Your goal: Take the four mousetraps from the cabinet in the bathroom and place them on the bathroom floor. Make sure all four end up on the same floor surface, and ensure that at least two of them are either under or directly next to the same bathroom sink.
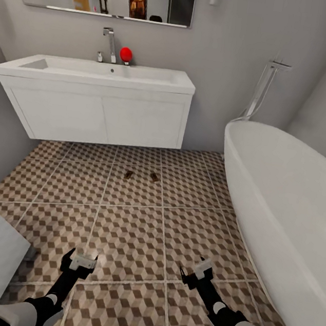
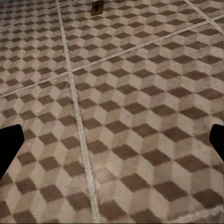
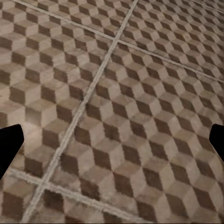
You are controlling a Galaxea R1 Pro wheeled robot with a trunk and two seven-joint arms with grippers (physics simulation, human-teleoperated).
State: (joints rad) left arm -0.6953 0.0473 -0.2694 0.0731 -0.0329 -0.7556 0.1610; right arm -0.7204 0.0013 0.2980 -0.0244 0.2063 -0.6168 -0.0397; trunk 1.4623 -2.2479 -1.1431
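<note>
Both sets of fingers hang wide apart and empty, left gripper (image 1: 81, 261) and right gripper (image 1: 198, 271), low over the bathroom floor (image 1: 132, 231). Two mousetraps (image 1: 128, 174) (image 1: 154, 176) lie just beside the sink (image 1: 97, 97). Rolling forward carelessly might knock them away, or the base could clip the bathtub (image 1: 282, 200). No writing is readable anywhere.

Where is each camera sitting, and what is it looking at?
Head view: high up, looking down over both arms at the sink, bathtub and two mousetraps.
Left wrist view: by the left gripper, facing the bathroom floor; black fingertips show.
Right wrist view: by the right gripper, facing floor tiles.
All share the floor.
</note>
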